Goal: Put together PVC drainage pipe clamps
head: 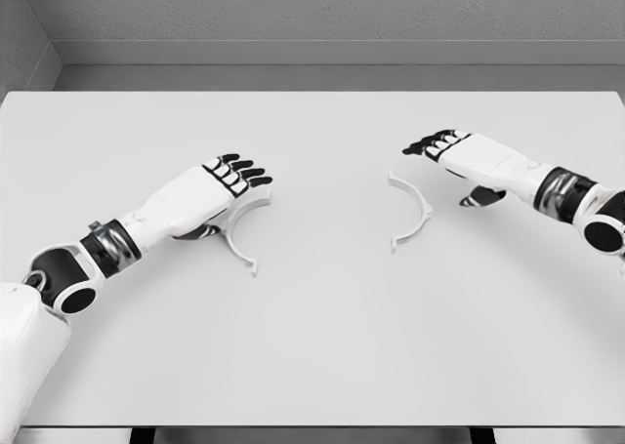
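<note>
Two white hands with black fingertips hover low over the table [312, 366]: the left hand [227, 179], left of centre, has its fingers loosely extended over one thin white curved clamp half [241, 239]. The right hand [459, 156], at upper right, is likewise relaxed and empty, just beside the other clamp half [415, 210] lying near centre on the smooth pale surface.

Plain pale-grey worktop [312, 346], matte, filling most of the head view, w/ its far edge against a grey wall. Two white half-ring clamp pieces lie flat on it, well apart: left clamp half [244, 239] left of centre, partly under a hand; right clamp half [415, 210] right of centre, fully visible, ends w/ small tabs.
</note>
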